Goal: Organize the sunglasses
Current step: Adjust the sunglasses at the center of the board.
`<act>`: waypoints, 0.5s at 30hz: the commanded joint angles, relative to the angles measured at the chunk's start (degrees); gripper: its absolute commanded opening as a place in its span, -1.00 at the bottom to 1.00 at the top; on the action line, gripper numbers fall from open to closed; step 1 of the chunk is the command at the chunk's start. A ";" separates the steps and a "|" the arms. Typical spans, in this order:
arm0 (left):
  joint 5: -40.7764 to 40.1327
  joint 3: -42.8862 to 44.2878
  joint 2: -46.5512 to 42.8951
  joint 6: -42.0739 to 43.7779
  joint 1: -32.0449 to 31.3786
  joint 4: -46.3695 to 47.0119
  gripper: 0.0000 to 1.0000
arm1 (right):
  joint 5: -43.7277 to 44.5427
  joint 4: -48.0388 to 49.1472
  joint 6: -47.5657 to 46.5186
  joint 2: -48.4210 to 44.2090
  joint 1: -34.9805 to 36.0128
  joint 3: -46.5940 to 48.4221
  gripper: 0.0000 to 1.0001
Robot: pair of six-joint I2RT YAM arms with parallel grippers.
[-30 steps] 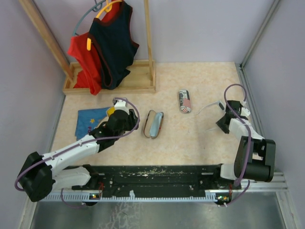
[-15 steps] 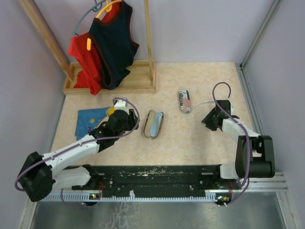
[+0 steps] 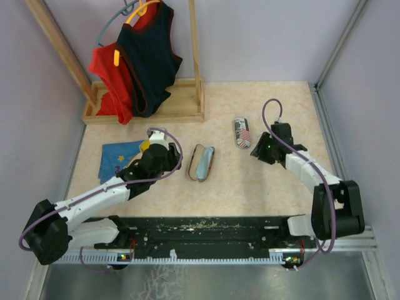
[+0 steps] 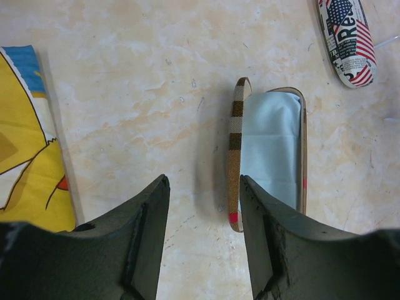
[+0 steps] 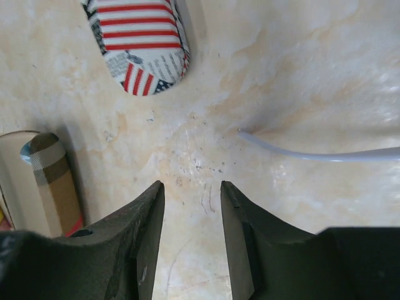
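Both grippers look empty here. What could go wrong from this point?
1. The right gripper is open over the table with nothing between its jaws. The thin white glasses arm lies outside them, so closing here would likely catch nothing.
2. The flag-print case sits close ahead, and a sideways reach for the glasses might nudge it.

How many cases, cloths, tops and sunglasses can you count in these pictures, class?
Cases: 2, a plaid case lying open and a flag case shut.
Cloths: 2, a light-blue cloth inside the plaid case and a blue and yellow cloth.
Tops: 2, a red top and a navy top.
Sunglasses: 1, only a thin white arm showing.
Total: 7
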 commanded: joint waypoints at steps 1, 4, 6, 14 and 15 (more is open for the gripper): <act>-0.26 -0.53 -1.92 -0.12 0.44 -0.43 0.10 | 8.74 -5.89 -11.97 -7.94 -0.01 6.13 -0.16; 0.70 -0.33 -2.38 -0.19 0.44 -0.93 0.10 | 19.18 -8.91 -18.50 -8.30 -0.49 9.26 -0.17; 1.76 -0.03 -2.63 -0.57 0.39 -1.67 0.10 | 24.22 -11.06 -22.50 -5.95 -1.95 12.30 -0.16; 6.44 0.06 -2.90 -1.66 0.35 -3.82 0.10 | 26.71 -15.00 -30.84 5.83 -8.30 20.12 -0.19; 6.66 0.09 -2.68 -1.73 0.35 -3.97 0.09 | 26.39 -15.19 -31.41 7.07 -8.81 20.57 -0.21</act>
